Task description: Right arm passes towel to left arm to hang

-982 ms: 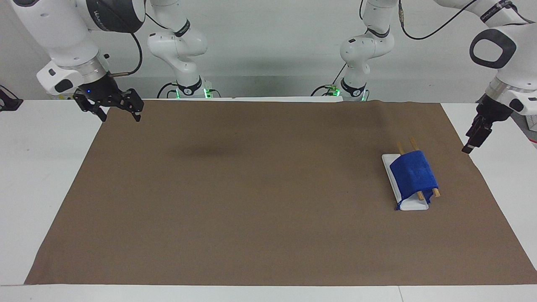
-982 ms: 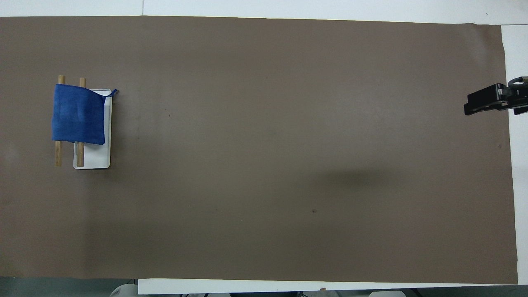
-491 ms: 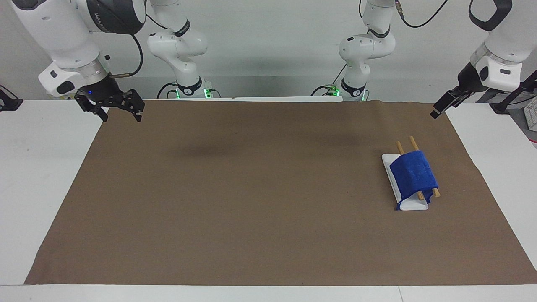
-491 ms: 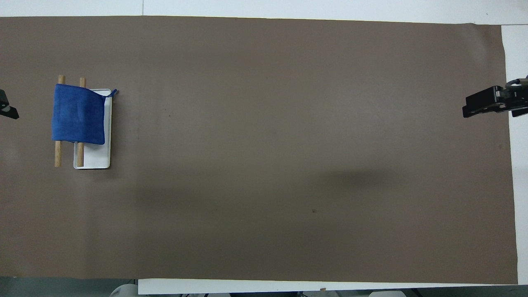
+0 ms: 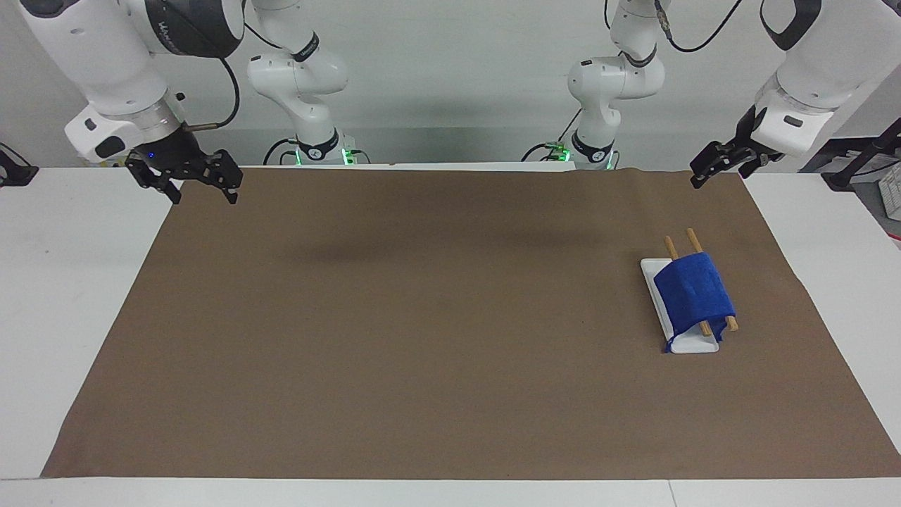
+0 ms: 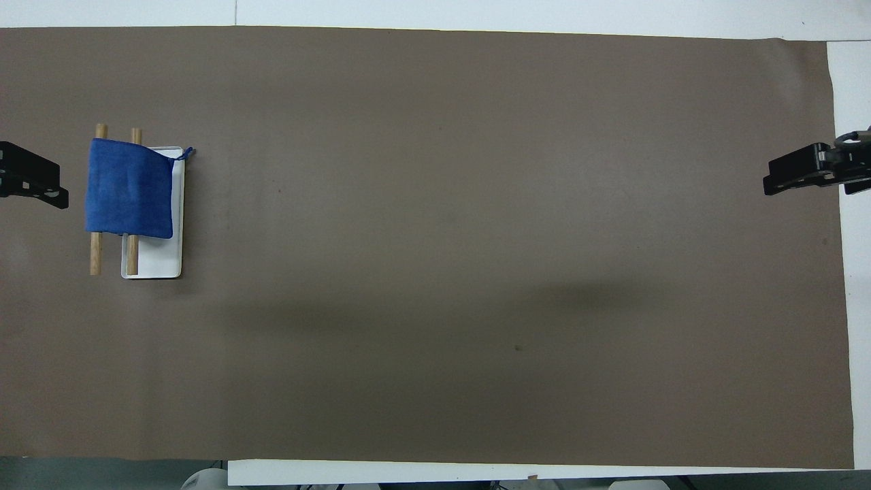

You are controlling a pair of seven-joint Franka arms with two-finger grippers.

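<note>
I see the towel point(image 5: 695, 293) already draped over two wooden rods point(image 5: 680, 260) on a small white tray point(image 5: 655, 288), toward the left arm's end of the brown mat point(image 5: 422, 317); I judge it soft, light and limp, best pinched at a free edge or by its corner loop point(image 6: 185, 154); the left gripper point(image 5: 716, 163) hangs over the mat's corner, jaws apart and empty; the right gripper point(image 5: 188, 177) waits over the other end, well apart from the towel, jaws spread, holding nothing.
</note>
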